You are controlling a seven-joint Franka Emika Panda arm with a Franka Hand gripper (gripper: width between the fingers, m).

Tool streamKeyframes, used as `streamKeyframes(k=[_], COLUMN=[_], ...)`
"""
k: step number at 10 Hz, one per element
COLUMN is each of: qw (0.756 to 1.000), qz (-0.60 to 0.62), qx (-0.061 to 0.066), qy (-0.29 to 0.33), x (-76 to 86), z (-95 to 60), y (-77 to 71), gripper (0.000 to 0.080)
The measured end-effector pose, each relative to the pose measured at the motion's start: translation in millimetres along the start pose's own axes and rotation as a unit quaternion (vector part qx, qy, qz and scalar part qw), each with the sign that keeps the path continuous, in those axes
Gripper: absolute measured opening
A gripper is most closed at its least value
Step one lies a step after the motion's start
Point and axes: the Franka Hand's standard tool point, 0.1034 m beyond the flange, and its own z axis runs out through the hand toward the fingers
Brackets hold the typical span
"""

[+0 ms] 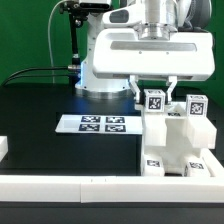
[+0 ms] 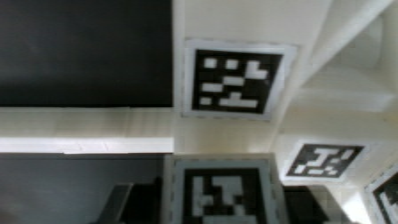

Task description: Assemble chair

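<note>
The partly built chair (image 1: 178,142) of chunky white blocks stands on the black table at the exterior view's right. Two tagged upright pieces rise from it, one (image 1: 154,99) on the exterior view's left and one (image 1: 195,104) on its right. My gripper (image 1: 154,95) hangs straight above the chair, its fingers on either side of the left upright piece. In the wrist view that tagged piece (image 2: 222,192) fills the gap between my dark fingers (image 2: 143,200). They look shut on it. A white tagged beam of the chair (image 2: 235,80) lies beyond it.
The marker board (image 1: 95,123) lies flat on the table to the exterior view's left of the chair. The white domed robot base (image 1: 100,55) stands behind it. A white rail (image 1: 70,184) runs along the front edge. A small white block (image 1: 3,148) sits at the far left.
</note>
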Motion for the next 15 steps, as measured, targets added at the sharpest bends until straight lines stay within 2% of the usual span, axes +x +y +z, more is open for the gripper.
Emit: streamKeyframes(k=[4,5,6,7,8,9,10,11,12,15], qw=[1.0,1.0,1.0,1.0,1.0,0.998,0.997,0.995,0.987,0.97], qz=[-0.002,-0.002,-0.003,-0.003,-0.004,0.0,0.006,0.011,0.016,0.029], qx=[0.0,0.001,0.0,0.0,0.002,0.013,0.019,0.023,0.033,0.043], qy=[-0.002,-0.002,-0.002,-0.002,-0.013,-0.062,-0.072,-0.096,-0.155,-0.238], x=[0.8,0.7,0.6,0.6,-1.7,-2.1,9.8,10.0,4.0,5.3], z=[0.6,0.6,0.6,0.6,1.6,-1.3,-10.3,-13.5,-13.7,-10.9], y=[-0.3,-0.3,-0.3,-0.3,-0.6,-3.6,-1.3,0.0,-2.2,-3.1], gripper=[0.0281,0.0336,0.0502,0.0502,0.0622,0.0641,0.0641,0.0648,0.0648,0.0649])
